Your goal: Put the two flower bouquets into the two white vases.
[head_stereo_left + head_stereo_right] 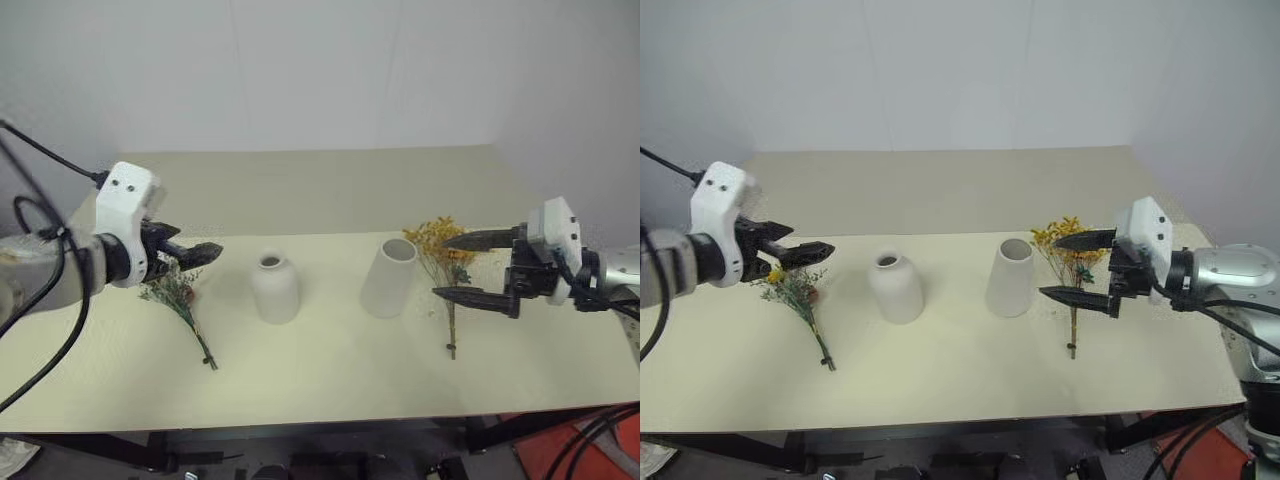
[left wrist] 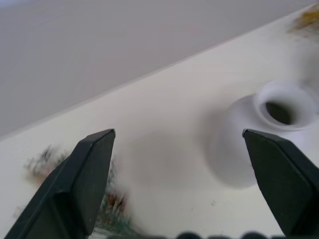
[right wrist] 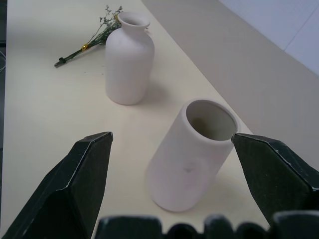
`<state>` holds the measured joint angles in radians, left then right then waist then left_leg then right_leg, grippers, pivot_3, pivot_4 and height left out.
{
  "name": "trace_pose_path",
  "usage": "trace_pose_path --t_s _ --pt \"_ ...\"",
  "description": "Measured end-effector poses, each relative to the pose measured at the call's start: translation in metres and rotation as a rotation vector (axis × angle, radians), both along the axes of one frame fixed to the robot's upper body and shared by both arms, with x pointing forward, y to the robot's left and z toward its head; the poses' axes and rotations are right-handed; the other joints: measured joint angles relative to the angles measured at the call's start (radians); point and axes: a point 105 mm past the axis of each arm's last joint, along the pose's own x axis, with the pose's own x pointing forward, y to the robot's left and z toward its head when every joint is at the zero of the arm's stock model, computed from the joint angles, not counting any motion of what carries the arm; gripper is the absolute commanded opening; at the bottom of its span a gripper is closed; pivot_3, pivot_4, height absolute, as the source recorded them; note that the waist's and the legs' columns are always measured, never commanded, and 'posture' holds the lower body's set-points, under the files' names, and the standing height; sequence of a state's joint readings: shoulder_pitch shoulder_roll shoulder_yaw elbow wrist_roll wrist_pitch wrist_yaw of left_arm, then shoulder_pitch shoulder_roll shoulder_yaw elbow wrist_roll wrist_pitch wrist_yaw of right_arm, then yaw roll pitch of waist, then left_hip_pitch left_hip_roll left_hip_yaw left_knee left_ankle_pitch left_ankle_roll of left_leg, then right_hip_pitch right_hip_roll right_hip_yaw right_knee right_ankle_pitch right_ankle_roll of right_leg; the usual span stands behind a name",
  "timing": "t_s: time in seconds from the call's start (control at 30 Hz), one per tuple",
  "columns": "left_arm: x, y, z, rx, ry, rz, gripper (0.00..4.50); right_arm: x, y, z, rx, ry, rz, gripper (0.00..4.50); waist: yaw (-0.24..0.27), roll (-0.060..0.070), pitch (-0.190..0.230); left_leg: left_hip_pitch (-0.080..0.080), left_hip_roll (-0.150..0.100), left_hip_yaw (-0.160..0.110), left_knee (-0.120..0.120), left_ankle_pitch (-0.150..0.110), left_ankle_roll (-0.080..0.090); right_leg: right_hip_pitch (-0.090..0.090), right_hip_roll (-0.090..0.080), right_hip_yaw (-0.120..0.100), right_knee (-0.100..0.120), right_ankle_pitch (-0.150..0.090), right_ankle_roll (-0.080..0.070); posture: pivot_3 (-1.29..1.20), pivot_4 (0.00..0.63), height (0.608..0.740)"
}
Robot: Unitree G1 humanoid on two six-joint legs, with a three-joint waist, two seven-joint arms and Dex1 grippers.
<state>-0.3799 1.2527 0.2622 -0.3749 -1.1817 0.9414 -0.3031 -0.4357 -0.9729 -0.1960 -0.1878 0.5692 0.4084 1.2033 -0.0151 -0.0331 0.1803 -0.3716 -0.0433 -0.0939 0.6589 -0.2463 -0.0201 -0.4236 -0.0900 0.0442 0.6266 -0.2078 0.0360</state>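
Two white vases stand mid-table: a narrow-necked bottle vase [image 1: 275, 287] on the left and a wide-mouthed cylinder vase [image 1: 388, 277] on the right. A green-grey sprig bouquet [image 1: 180, 298] lies flat to the left of the bottle vase. My left gripper [image 1: 205, 252] hovers open just above its head, empty. The golden-yellow bouquet [image 1: 445, 262] lies flat to the right of the cylinder vase. My right gripper [image 1: 440, 266] is open above that bouquet's blooms, pointing toward the cylinder vase [image 3: 187, 164]. The right wrist view also catches the bottle vase [image 3: 127, 64] and the sprig bouquet [image 3: 89, 42].
The cream table [image 1: 330, 190] has a bare back half against a white wall. Its front edge runs low across the head views. Black cables [image 1: 40, 300] hang beside my left arm, and red gear [image 1: 585, 455] sits on the floor at the right.
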Motion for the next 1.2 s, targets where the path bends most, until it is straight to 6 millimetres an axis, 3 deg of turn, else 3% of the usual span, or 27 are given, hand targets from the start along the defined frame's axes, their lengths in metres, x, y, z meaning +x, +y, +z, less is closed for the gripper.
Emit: trace_pose_path --t_s 0.17,0.27,0.6,0.73,1.0,1.2 --pt "-0.028 0.005 -0.004 0.155 -0.111 -0.334 4.48 -0.002 -0.010 0.005 -0.027 -0.001 -0.008 4.50 0.000 0.001 0.001 0.000 0.003 0.004 0.000 -0.001 0.001 0.000 0.001 0.000 -0.001 -0.002 0.002 0.00 0.150 0.740" --pt "-0.037 0.012 0.003 0.216 -0.174 -0.434 4.48 -0.003 -0.013 0.005 -0.030 0.007 -0.004 4.50 0.002 0.001 0.001 0.000 0.004 0.004 0.000 -0.001 0.002 0.000 0.001 0.000 -0.001 -0.004 0.005 0.00 0.150 0.740" --pt "-0.042 0.018 -0.002 0.256 -0.196 -0.520 4.48 -0.001 -0.018 0.005 -0.041 0.007 -0.017 4.50 -0.004 0.002 0.002 0.000 0.006 0.005 0.001 -0.002 0.003 0.000 0.001 0.000 -0.001 -0.003 0.005 0.00 0.150 0.740" --pt "-0.043 0.015 -0.005 0.249 -0.203 -0.527 4.48 0.013 -0.022 -0.005 -0.086 0.037 -0.133 4.50 -0.009 0.002 0.002 0.001 0.006 0.005 0.001 -0.002 0.003 0.000 0.002 0.000 0.000 -0.003 0.005 0.00 0.150 0.740" --pt "-0.043 -0.002 0.004 0.204 -0.226 -0.566 4.48 0.027 -0.027 -0.010 -0.068 0.148 -0.272 4.50 -0.010 0.003 0.003 0.001 0.006 0.005 0.001 -0.002 0.003 0.000 0.002 0.001 0.001 -0.002 0.003 0.00 0.150 0.740" --pt "-0.034 -0.041 0.024 0.131 -0.253 -0.648 4.48 0.049 -0.032 -0.015 -0.080 0.377 -0.531 4.50 -0.014 0.003 0.003 0.001 0.005 0.004 0.002 -0.002 0.004 0.000 0.003 0.000 0.001 -0.001 0.003 0.00 0.150 0.740"
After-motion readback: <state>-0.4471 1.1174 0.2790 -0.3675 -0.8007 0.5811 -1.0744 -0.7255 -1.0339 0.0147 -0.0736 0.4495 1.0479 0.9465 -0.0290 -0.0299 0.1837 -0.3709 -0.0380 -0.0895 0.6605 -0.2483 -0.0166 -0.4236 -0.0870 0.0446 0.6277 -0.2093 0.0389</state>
